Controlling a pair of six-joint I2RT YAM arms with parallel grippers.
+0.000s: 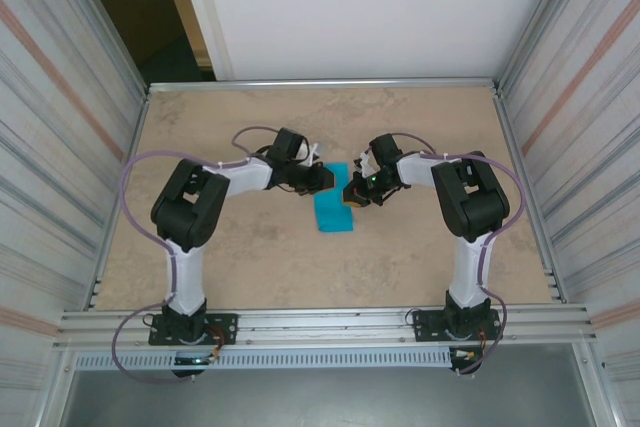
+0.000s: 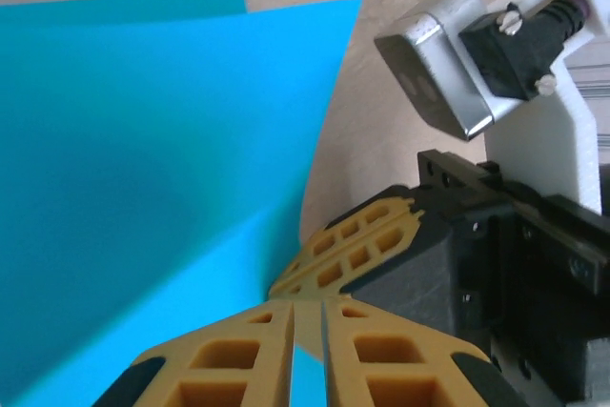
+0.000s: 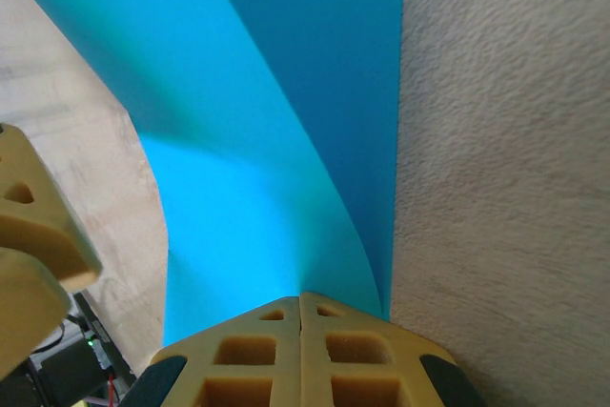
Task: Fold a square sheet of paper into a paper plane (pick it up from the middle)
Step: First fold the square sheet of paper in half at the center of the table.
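Seen from above, two black and white robot arms reached in from the near edge of a beige table (image 1: 250, 257) and met at its middle. The square sheet of paper (image 1: 333, 212), bright turquoise, lay there as a narrow creased shape, tilted slightly, its far end lifted between the two grippers. The left gripper (image 1: 322, 178) came at it from the left and the right gripper (image 1: 352, 194) from the right, their tips just beside each other. In the left wrist view, the left gripper's yellow fingers (image 2: 238, 359) were drawn almost together, with a sliver of blue paper showing through the thin slit between them. Two layers of the sheet spread up and to the left, and the right gripper's fingers (image 2: 353, 245) touched the paper's edge just beside them, below a silver camera housing (image 2: 438, 73). In the right wrist view, the right gripper (image 3: 301, 316) was closed tight, its pads meeting on the paper's lower edge. The sheet curved up and away from them over the table.
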